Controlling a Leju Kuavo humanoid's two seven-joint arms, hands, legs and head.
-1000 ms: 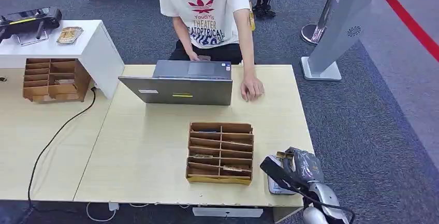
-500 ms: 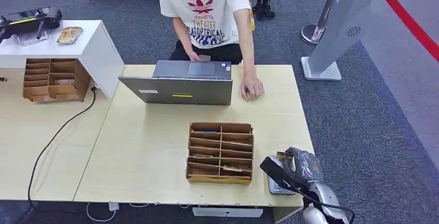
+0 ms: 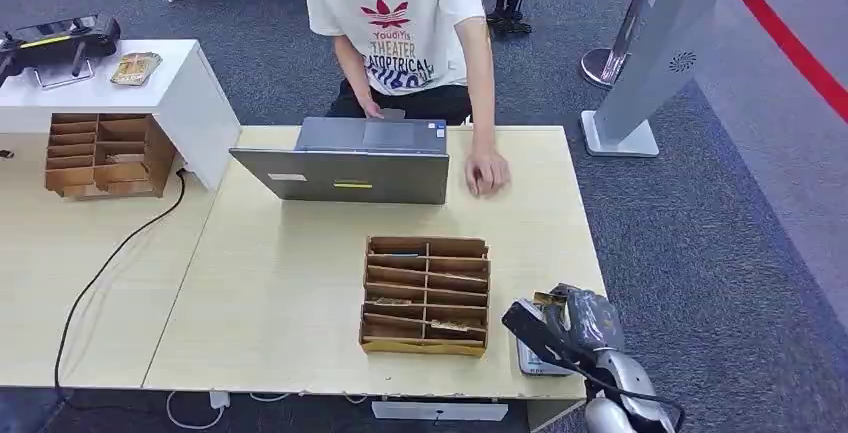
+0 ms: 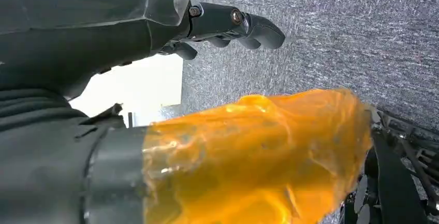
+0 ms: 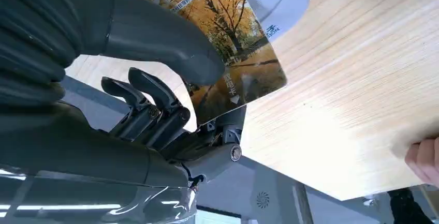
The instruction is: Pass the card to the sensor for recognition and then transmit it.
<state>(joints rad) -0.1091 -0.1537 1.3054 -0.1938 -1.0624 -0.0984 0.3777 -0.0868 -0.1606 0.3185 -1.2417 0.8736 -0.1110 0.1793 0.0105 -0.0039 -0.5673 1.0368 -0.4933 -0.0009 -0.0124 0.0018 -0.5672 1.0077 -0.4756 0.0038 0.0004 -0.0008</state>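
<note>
Right arm is reaching in from the lower right of the head view, forearm angled up and inward. Right hand [image 3: 572,325] is sitting at the near right table corner, thumb [image 5: 171,43] pressing on the card [image 5: 243,53] face, darker fingers [image 5: 150,100] curling underneath, so it is pinching the card. Left hand [image 4: 155,32] is hanging over carpet, fingers [image 4: 248,27] bending loosely, holding nothing, thumb wrapped in orange film.

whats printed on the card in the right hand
A photo of golden autumn trees on the card, clearest in the right wrist view.
</note>
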